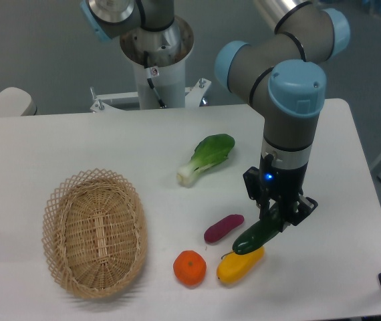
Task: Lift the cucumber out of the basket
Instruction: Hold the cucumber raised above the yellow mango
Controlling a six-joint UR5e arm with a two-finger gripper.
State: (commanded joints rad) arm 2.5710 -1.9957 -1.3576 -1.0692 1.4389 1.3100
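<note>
The dark green cucumber (256, 236) hangs tilted well above the table at the right, its lower end over a yellow vegetable (240, 263). My gripper (279, 219) is shut on the cucumber's upper end, pointing down from the arm. The tan wicker basket (94, 231) sits at the left front of the table with nothing in it, well away from the gripper.
A purple oblong vegetable (223, 227) lies just left of the cucumber. An orange fruit (190, 267) rests near the front edge. A bok choy (206, 158) lies mid-table behind them. The robot base (156, 53) stands at the back.
</note>
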